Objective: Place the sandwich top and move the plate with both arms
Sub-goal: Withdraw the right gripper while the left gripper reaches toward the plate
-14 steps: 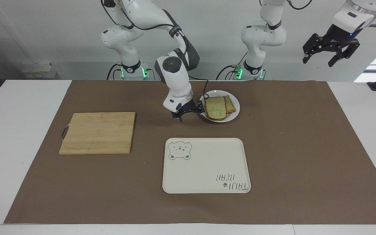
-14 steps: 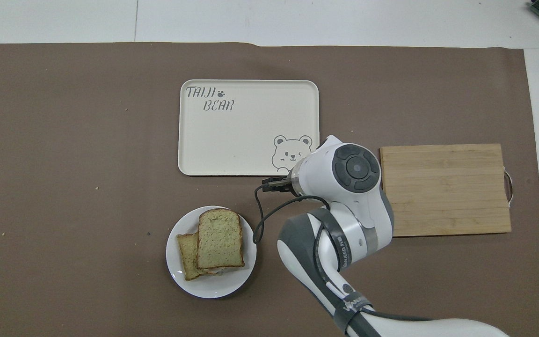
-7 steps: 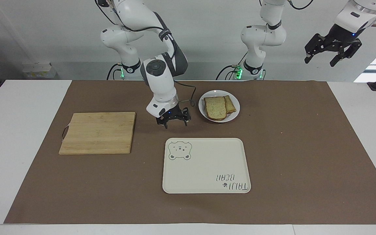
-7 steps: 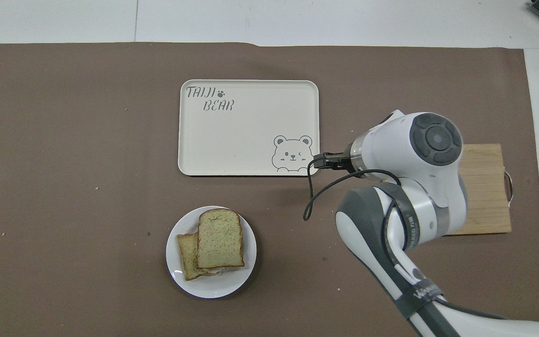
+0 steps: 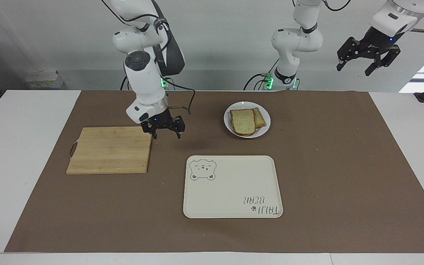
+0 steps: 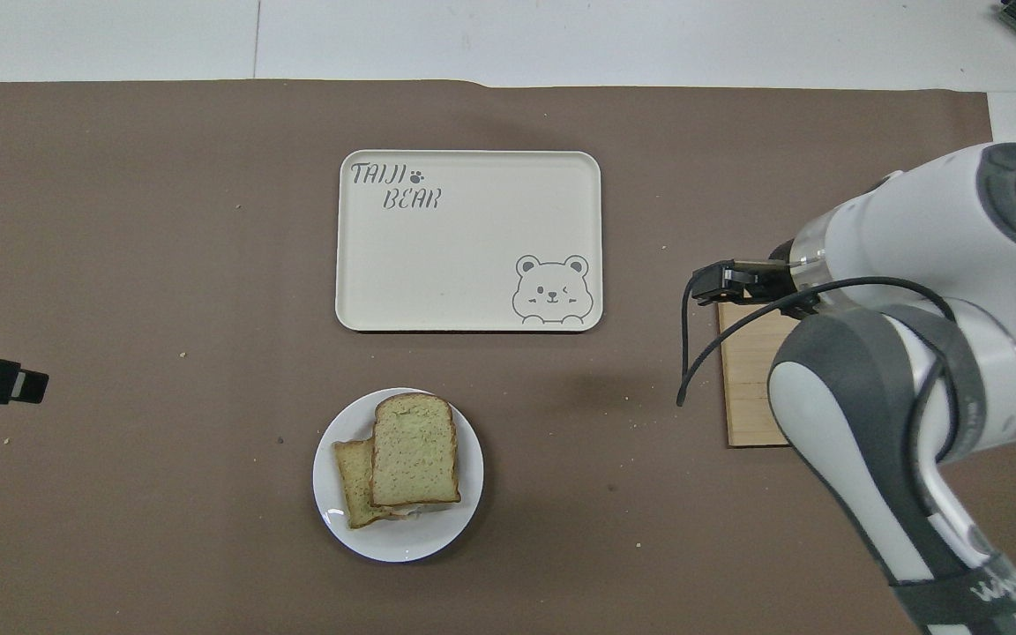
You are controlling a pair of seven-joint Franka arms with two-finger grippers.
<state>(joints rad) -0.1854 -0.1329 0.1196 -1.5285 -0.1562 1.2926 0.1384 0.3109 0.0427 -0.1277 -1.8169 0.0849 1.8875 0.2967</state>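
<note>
Sandwich top already sits on the plate, skewed over a darker slice that pokes out at the top slice's 9 o'clock in the overhead view; plate rests on the brown mat at about 6 o'clock of the bear-print tray, w/ a gap between.

Right end effector hangs well above the mat just beside the cutting board edge, fingers spread, holding nothing; well apart from the plate. Left end effector is up high past the left arm's end of the tabletop, fingers apart, empty, starting to move in.

Judgement: placing looks done; plate move w/ both arms not yet begun.

Risks:
- stack is uneven, so a tilt or jerk on lift could slide the top slice off;
- plate rim is low and thin; a finger coming in too high could nudge bread, too low could scrape the mat and shove the plate;
- if the two arms lift unevenly, plate tips; uneven closing could spin it;
- right arm's cable dangles and may snag.
</note>
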